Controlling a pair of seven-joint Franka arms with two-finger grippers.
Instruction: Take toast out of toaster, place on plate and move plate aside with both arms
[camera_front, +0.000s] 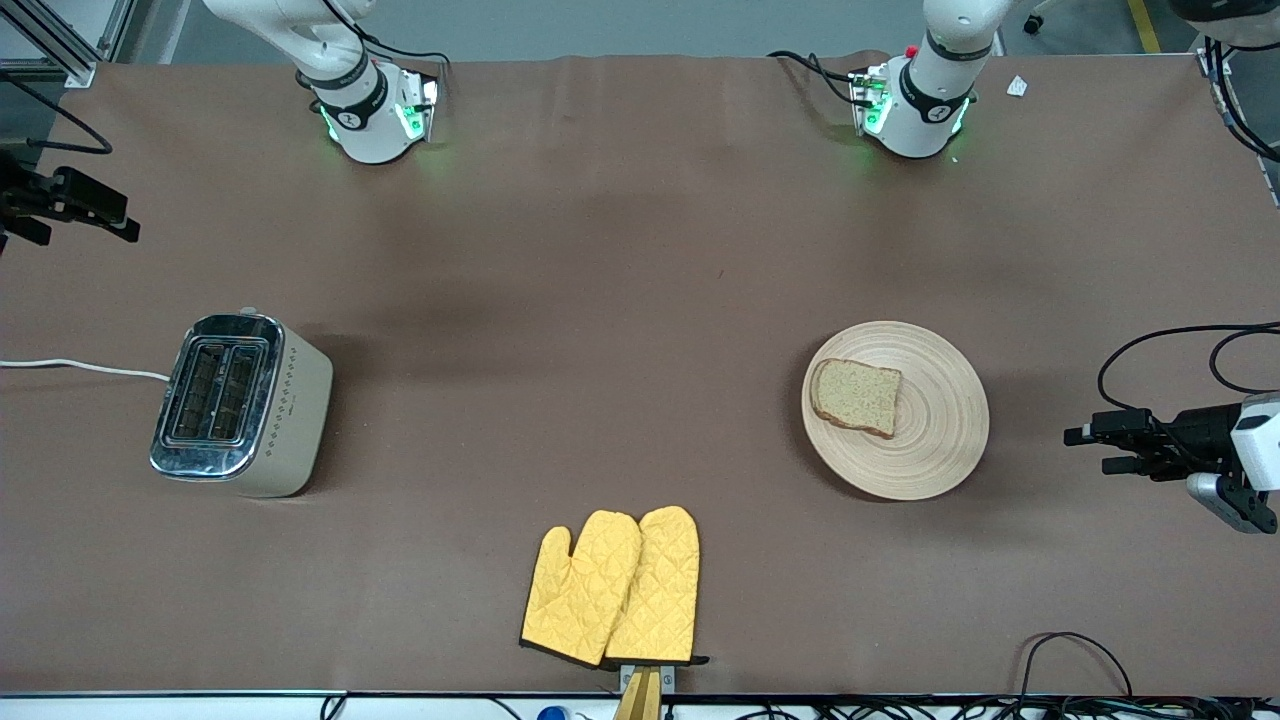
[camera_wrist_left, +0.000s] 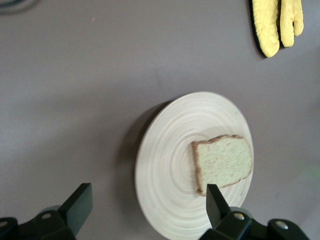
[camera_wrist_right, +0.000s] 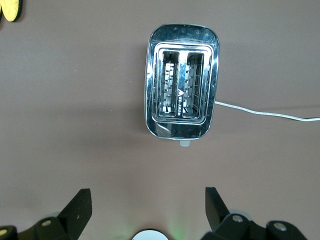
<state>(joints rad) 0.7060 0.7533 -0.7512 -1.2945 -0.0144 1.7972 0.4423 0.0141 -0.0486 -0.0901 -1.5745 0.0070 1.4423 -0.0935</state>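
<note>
One toast (camera_front: 856, 397) slice lies flat on the plate (camera_front: 940, 440), off-centre toward nine o'clock, its long axis running nine-to-three. Left tool (camera_wrist_left: 147, 205) hangs wide over the plate's edge; right tool (camera_wrist_right: 145, 207) hangs wide beside the toaster (camera_wrist_right: 182, 102).

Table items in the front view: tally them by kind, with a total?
Toast: 1
Plate: 1
Toaster: 1
Yellow oven mitts: 2
Total: 5

Counts on the table
One toast (camera_front: 856, 397), one plate (camera_front: 940, 445), one toaster (camera_front: 240, 403) (two slots), two yellow oven mitts (camera_front: 612, 588), and two grippers: left gripper (camera_front: 1090, 450), right gripper (camera_front: 125, 222).
</note>
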